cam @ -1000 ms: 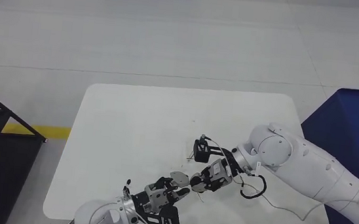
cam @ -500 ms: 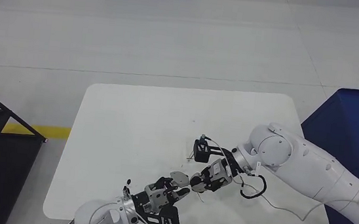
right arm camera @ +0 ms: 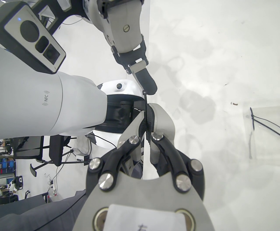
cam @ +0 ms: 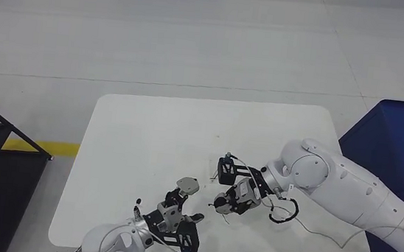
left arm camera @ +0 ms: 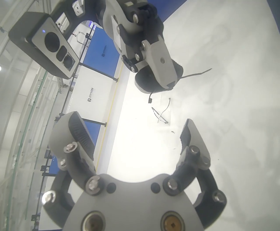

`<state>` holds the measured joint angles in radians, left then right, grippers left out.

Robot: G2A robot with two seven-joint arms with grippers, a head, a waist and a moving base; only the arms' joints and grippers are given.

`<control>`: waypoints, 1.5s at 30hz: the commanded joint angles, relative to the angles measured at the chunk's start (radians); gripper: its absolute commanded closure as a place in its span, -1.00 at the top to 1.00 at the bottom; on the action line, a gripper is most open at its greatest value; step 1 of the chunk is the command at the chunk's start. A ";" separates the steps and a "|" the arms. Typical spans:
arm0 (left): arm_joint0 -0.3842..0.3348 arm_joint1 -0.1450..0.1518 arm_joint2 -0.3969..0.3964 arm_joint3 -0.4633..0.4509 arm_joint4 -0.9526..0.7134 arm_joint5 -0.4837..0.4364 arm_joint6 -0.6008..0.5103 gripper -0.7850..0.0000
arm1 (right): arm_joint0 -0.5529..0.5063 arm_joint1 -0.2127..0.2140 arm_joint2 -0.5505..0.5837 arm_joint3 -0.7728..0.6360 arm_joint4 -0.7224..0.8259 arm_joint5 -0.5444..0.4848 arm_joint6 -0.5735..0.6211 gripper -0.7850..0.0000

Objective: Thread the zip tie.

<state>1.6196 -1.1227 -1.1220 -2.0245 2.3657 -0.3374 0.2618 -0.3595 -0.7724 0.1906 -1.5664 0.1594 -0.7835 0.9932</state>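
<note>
Right pincer (right arm camera: 146, 113) is clamped tight on the zip tie (right arm camera: 145, 99), pads pinched flat against it. It's a thin black strip, very slim, with a small square head at one end. In the right wrist view the head pokes up just past the fingertips. The left wrist view shows the long tail sticking out the other side of the closed pads, slightly curved, tapering to a point, with the head end drooping below them. The tie is off the surface, held over the front middle of the white bench (cam: 149, 135).

Left pincer (left arm camera: 131, 129) is spread wide, ribbed dark pads facing each other with nothing between them. It faces the right one, close by but apart. One of its fingers (right arm camera: 145, 82) sits just beside the tie's head in the right wrist view. Whether it touches, I can't tell.

More black ties (left arm camera: 161, 113) lie loose on the bench beyond the two pincers, crossing over one another. I count at least two, possibly three, as the strands overlap too much to be sure. They seem to lie on a clear plastic film (right arm camera: 265, 142) whose straight edges just catch the light.

So the tally is two pincers, one shut on a tie and one wide, one tie in the air, and a small crossed bunch resting on the one bench.
</note>
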 commanded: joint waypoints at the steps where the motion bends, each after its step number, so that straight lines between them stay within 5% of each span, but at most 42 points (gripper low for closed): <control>1: 0.006 0.001 0.004 -0.005 -0.006 0.001 0.011 1.00 | -0.009 0.002 0.008 -0.008 -0.008 0.009 0.003 -1.00; 2: 0.007 0.002 0.007 -0.006 -0.010 -0.004 0.020 0.95 | -0.014 0.002 0.011 -0.011 -0.011 0.012 0.005 -1.00; 3: 0.006 0.002 0.006 -0.007 -0.012 -0.007 0.022 0.69 | -0.018 0.002 0.014 -0.014 -0.014 0.013 0.007 -1.00; 5: 0.006 0.003 0.004 -0.010 -0.012 -0.001 0.020 0.60 | -0.026 0.002 0.021 -0.016 -0.019 0.015 0.008 -1.00; 6: 0.007 0.004 0.004 -0.011 -0.013 -0.002 0.019 0.31 | -0.031 0.001 0.023 -0.016 -0.020 0.016 0.011 -1.00; 8: 0.007 0.005 0.004 -0.013 -0.009 0.001 0.016 0.04 | -0.038 0.001 0.030 -0.019 -0.017 0.014 0.017 -1.00; 16: 0.006 0.007 0.031 -0.007 0.021 0.003 0.007 -0.21 | -0.059 -0.002 0.056 -0.020 -0.016 0.013 0.040 -1.00; 21: 0.007 0.008 0.046 -0.003 0.040 0.007 0.003 -0.69 | -0.074 -0.005 0.070 -0.019 -0.021 0.016 0.050 -1.00; 26: 0.008 0.010 0.056 0.002 0.051 0.017 0.003 -0.75 | -0.087 -0.010 0.084 -0.015 -0.026 0.019 0.059 -1.00; 33: 0.009 0.011 0.066 0.005 0.057 0.026 -0.001 -0.51 | -0.100 -0.014 0.100 -0.017 -0.032 0.024 0.067 -1.00; 37: 0.010 0.013 0.069 0.005 0.053 0.029 -0.001 -0.62 | -0.107 -0.015 0.107 -0.019 -0.040 0.026 0.069 -1.00; 40: 0.011 0.014 0.071 0.004 0.049 0.029 0.000 -0.96 | -0.111 -0.015 0.109 -0.023 -0.046 0.030 0.074 -1.00; 45: 0.013 0.016 0.076 0.003 0.062 0.035 -0.007 -1.00 | -0.115 -0.013 0.113 -0.031 -0.048 0.032 0.076 -1.00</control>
<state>1.6326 -1.1074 -1.0481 -2.0204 2.4249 -0.3058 0.2560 -0.4739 -0.7869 0.3020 -1.5959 0.1102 -0.7511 1.0689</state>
